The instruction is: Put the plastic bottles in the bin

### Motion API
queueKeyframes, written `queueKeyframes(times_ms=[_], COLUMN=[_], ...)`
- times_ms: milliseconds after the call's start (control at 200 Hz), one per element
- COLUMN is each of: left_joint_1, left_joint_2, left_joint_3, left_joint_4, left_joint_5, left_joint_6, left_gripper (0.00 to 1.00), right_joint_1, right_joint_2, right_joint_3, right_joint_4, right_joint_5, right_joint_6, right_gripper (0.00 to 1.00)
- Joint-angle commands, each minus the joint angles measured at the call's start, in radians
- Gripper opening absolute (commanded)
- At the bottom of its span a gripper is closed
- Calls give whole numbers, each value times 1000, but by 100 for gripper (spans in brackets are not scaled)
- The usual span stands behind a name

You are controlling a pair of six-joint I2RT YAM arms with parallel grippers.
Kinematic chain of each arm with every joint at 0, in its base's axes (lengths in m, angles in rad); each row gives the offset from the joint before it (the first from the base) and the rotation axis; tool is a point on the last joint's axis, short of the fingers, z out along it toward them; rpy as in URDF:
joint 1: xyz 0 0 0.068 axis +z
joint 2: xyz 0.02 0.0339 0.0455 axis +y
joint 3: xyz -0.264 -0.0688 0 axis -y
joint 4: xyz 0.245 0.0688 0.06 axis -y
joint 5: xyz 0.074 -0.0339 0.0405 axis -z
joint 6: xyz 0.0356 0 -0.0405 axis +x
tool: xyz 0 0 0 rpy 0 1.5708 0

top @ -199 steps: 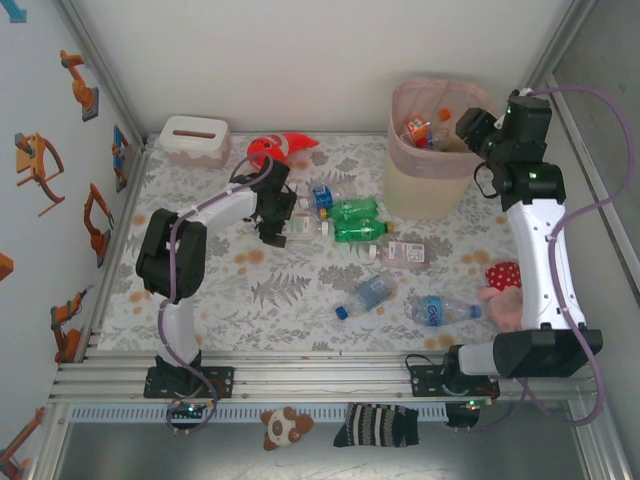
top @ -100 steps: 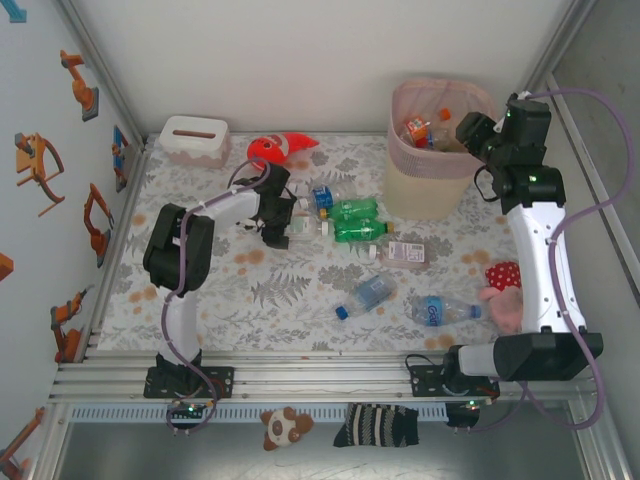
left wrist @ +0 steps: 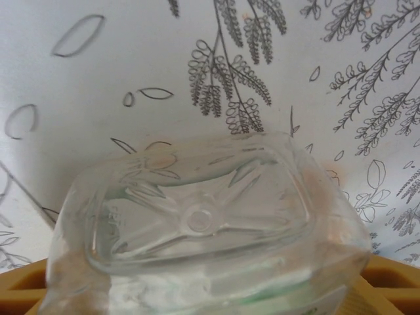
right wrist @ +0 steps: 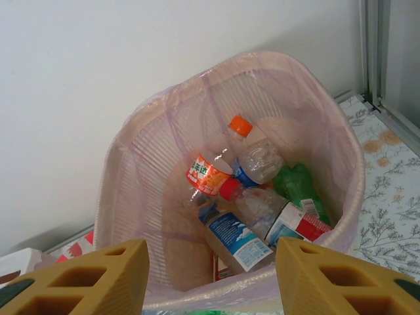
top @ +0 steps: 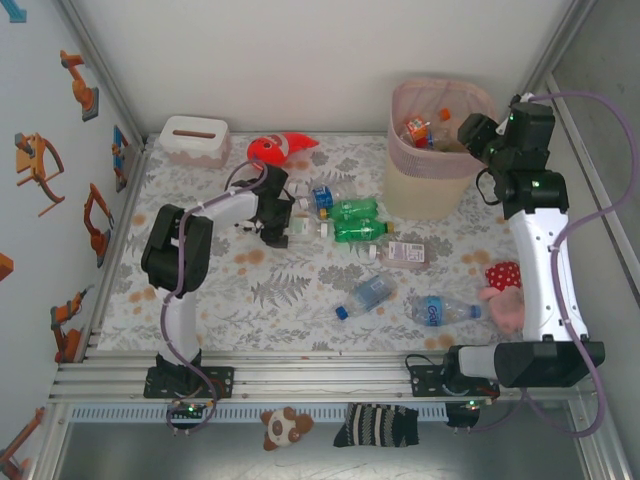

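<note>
My left gripper is low over the table's middle, shut on a clear bottle whose square base bulges between the yellow fingers. Right of it lie two green bottles and a blue-labelled one. Nearer the front lie a clear bottle and two blue-labelled bottles. The beige bin with its pink liner stands at the back right. My right gripper hangs open and empty over its rim. Several bottles lie inside the bin.
A white tissue box and a red-orange fish toy sit at the back left. A red and pink plush lies by the right arm. A small plush and a striped sock lie below the front rail.
The left gripper's jaws have narrowed onto the clear bottle and the arm has shifted slightly. The right arm has stayed over the bin.
</note>
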State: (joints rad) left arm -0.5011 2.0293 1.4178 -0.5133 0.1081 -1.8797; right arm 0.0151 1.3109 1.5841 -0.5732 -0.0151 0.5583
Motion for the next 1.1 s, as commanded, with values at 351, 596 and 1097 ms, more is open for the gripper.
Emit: queueKeyframes(times_ms=[351, 596, 1097], left_joint_1=[-3, -28, -30], left_joint_2=[-304, -501, -772], left_joint_3=[-137, -188, -312], left_joint_4=[160, 321, 751], left_joint_5=[-109, -166, 456], left_joint_6=[439, 882, 1434], left_gripper=[52, 51, 52], right_joint_1=[0, 12, 276], right_joint_2=[-79, -117, -58], right_joint_3=[-70, -198, -218], right_joint_4=[91, 287, 347], right_joint_5=[-427, -727, -965], right_joint_6=[-154, -229, -421], right_gripper=[53, 53, 58])
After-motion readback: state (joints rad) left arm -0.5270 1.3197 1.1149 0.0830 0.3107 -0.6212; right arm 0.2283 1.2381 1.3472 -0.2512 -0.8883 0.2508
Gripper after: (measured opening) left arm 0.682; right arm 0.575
